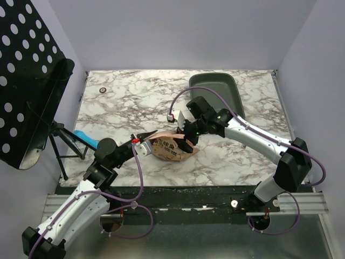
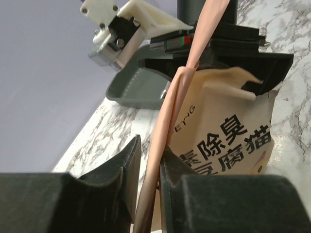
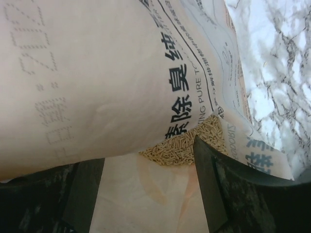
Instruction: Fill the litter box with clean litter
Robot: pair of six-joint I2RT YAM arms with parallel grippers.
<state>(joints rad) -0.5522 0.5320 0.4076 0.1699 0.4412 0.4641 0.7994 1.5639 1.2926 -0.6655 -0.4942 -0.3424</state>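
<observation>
Tan litter bag (image 1: 171, 150) is pinched by its edge in left gripper (image 2: 149, 151) | right gripper (image 3: 146, 158) is set astride the bag mouth, clamping cannot be told | clean litter (image 3: 185, 148) is seen inside | litter box (image 1: 214, 90) is stood at 1 o'clock, apart

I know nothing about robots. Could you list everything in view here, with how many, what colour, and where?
litter box: one, dark grey, far right of the table, apart from the bag.
litter bag: one, orange-tan with black print, middle of the table, between both hands.
clean litter: pale tan pellets, showing at the bag's mouth.
table: one, white and grey marble pattern.
perforated panel: one, black, on a stand at the left.
blue object: one, at the table's left edge; unclear what it is.
small round thing: one, dark, far left of the table.
left hand: black, pinching the bag's edge.
right hand: black, around the bag's top.
</observation>
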